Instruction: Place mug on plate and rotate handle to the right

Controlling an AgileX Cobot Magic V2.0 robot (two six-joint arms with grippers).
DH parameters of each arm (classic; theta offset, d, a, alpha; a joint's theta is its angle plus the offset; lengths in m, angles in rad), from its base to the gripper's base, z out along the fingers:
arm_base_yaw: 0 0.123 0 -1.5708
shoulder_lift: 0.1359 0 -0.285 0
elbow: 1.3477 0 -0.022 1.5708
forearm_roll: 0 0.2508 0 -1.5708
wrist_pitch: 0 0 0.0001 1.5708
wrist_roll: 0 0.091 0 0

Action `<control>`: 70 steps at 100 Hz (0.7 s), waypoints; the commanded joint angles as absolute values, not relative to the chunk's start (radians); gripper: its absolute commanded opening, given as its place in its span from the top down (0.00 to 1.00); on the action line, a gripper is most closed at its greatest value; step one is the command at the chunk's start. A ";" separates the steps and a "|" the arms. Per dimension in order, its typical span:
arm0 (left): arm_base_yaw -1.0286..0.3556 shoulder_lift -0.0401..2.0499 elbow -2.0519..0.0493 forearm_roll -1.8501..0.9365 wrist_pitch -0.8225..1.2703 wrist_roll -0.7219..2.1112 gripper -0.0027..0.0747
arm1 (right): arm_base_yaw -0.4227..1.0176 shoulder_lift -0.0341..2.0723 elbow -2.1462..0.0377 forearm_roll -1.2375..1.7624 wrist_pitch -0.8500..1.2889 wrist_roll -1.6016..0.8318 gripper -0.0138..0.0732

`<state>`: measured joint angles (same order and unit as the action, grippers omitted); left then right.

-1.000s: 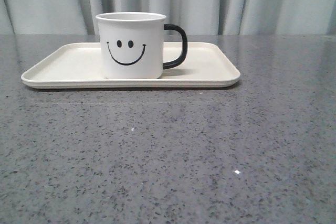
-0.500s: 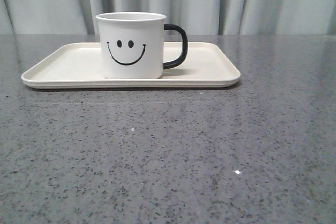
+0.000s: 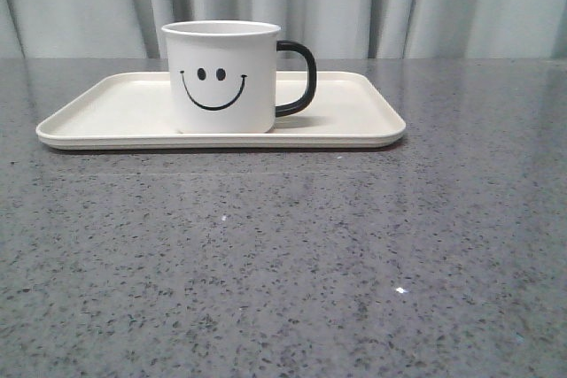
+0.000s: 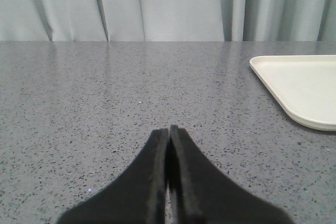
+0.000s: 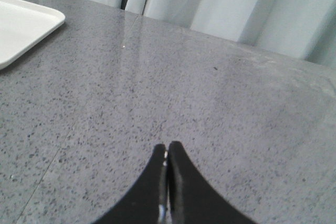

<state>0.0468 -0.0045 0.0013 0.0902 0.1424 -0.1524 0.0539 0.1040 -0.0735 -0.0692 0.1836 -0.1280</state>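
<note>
On the table (image 3: 283, 263): plate (image 3: 354, 117), lying flat, long side across the front view.
Mug (image 3: 226, 77): upright on plate, left of its centre, smiley face toward camera.
Handle (image 3: 301, 77): points right.
Left gripper (image 4: 169, 132): fingers pressed together, holding nothing, low over bare table, well apart from plate edge.
Right gripper (image 5: 167, 149): fingers pressed together, holding nothing, over bare table, apart from plate corner.
Curtain (image 3: 443, 2): behind table.

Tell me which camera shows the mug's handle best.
The front view: the handle shows whole, pointing right from the mug. Neither wrist view shows it; each catches only a corner of the plate.
</note>
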 commanded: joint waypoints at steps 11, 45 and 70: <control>0.047 -0.033 0.011 0.088 0.061 -0.159 0.99 | 0.046 0.089 -0.049 -0.059 0.109 -0.088 0.92; 0.047 -0.033 0.011 0.088 0.061 -0.159 0.99 | -0.016 0.043 0.016 -0.013 0.107 -0.087 0.92; 0.047 -0.033 0.011 0.088 0.061 -0.159 0.99 | -0.040 -0.030 0.028 0.000 0.124 -0.087 0.92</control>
<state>0.0468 -0.0045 0.0013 0.0902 0.1424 -0.1524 -0.0336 -0.0064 0.0267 0.0000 0.1940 -0.0919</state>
